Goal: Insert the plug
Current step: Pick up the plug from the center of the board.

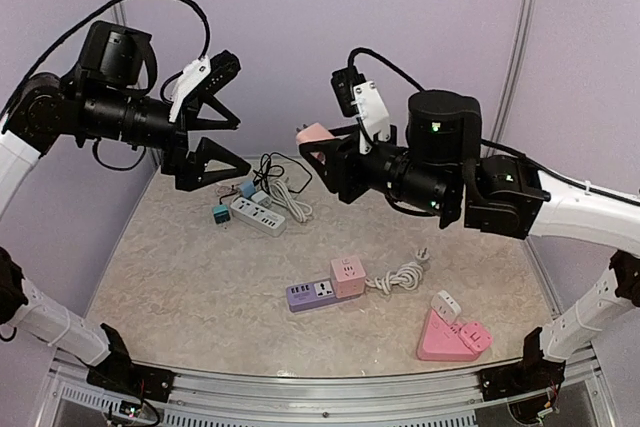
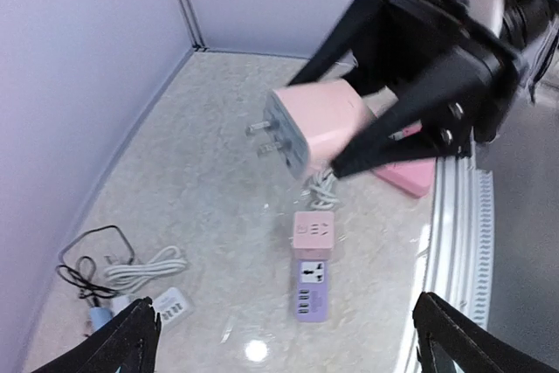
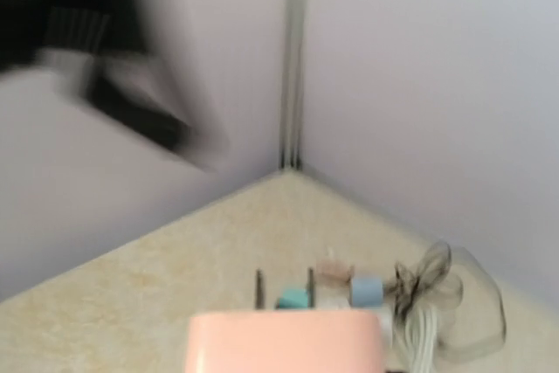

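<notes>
Holding a pink, two-pronged cube plug point(image 1: 315, 134): right end effector point(image 1: 322, 150); left end effector point(image 1: 243, 147) gapes wide.

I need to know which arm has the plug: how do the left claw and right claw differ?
The left claw gapes wide open and empty; the right claw is shut on the pink plug. The left claw faces right, the right claw left. Both are raised above the table.
</notes>
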Available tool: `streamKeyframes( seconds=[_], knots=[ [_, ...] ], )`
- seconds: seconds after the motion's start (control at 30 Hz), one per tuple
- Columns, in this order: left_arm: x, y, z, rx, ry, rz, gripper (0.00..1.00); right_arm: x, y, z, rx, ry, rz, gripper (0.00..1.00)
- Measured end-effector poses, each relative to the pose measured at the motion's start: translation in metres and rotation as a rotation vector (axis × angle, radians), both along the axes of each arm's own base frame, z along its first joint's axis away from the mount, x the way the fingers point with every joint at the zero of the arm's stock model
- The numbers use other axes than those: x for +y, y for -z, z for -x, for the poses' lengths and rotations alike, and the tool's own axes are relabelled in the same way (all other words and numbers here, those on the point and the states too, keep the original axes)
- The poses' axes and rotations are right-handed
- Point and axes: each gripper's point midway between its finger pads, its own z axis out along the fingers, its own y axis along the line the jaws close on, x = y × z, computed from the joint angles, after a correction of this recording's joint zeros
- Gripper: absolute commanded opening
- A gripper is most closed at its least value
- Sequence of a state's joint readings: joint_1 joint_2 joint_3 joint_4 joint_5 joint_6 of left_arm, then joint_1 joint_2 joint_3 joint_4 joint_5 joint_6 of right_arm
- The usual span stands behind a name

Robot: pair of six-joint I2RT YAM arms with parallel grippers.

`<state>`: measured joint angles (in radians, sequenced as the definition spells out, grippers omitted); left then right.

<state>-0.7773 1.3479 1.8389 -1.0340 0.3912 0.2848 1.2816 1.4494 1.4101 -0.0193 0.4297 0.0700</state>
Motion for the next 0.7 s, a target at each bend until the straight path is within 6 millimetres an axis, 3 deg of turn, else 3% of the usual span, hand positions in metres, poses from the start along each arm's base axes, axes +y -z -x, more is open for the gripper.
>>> streamKeyframes(
  seconds=[0.07, 0.17, 0.3, 0.4, 0.53, 0.7],
  knots=[
    [0.006, -0.001, 0.011, -0.153, 0.009, -0.093, 0.99, -0.019, 0.002, -0.013, 0.131, 0.023, -0.039, 0.00],
    [0.009, 0.015, 0.024, -0.320, 0.034, -0.247, 0.98, -0.037, 0.020, -0.019, 0.337, 0.017, -0.067, 0.00],
    [0.003, 0.066, 0.031, -0.423, 0.103, -0.491, 0.96, -0.026, 0.056, 0.010, 0.584, -0.120, -0.050, 0.00],
    [-0.008, 0.085, 0.031, -0.440, 0.146, -0.565, 0.89, -0.016, 0.075, 0.033, 0.724, -0.236, -0.035, 0.00],
    [-0.021, 0.083, 0.037, -0.440, 0.182, -0.541, 0.72, 0.000, 0.085, 0.054, 0.842, -0.358, -0.032, 0.00],
    [-0.037, 0.073, 0.058, -0.431, 0.262, -0.465, 0.70, 0.015, 0.092, 0.067, 0.923, -0.449, -0.033, 0.00]
  ],
)
